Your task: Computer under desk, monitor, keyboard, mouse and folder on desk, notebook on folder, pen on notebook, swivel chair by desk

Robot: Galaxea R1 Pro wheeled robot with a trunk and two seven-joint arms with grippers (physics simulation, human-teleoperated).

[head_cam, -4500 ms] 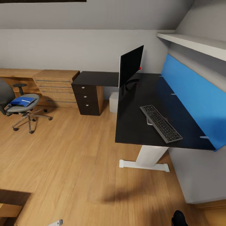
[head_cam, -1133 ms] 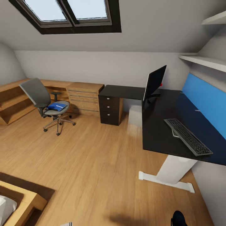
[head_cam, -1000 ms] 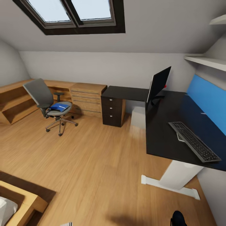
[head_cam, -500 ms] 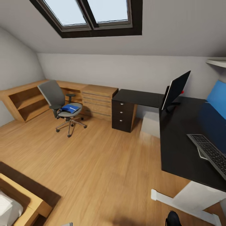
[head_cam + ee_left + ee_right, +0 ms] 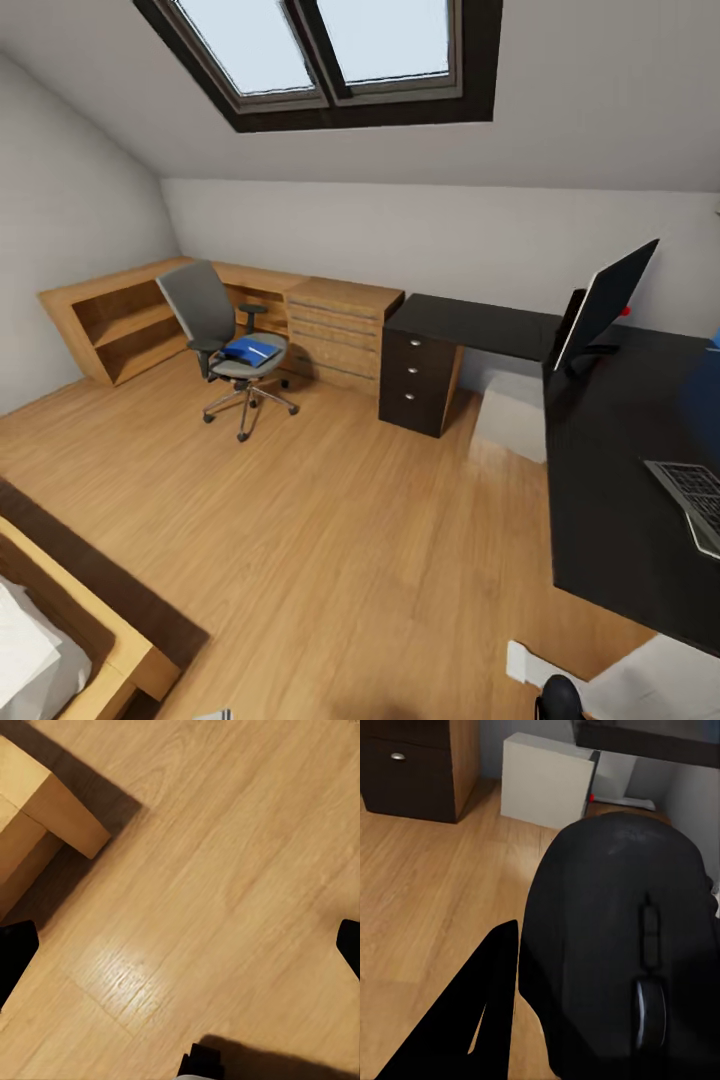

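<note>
Your right hand [image 5: 521, 997] clenched on mouse [image 5: 615, 945], held over floor [image 5: 330, 540]. Your left hand [image 5: 180, 945] released, fingers [image 5: 15, 952] spread above floor near bed corner [image 5: 52, 802]. Folder [image 5: 250, 350] on swivel chair [image 5: 225, 335], well apart from surface [image 5: 610, 470]. Monitor [image 5: 605, 300] upright on surface; keyboard [image 5: 690, 490] at surface's edge of view. Computer [image 5: 512, 418] under surface, beside drawer unit [image 5: 415, 385].

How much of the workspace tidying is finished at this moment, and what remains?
Done: the monitor and keyboard are on the desk, the computer under it. In hand: the right gripper holds the mouse. Left: the folder is on the swivel chair, far from the desk. I cannot see the notebook and pen.
</note>
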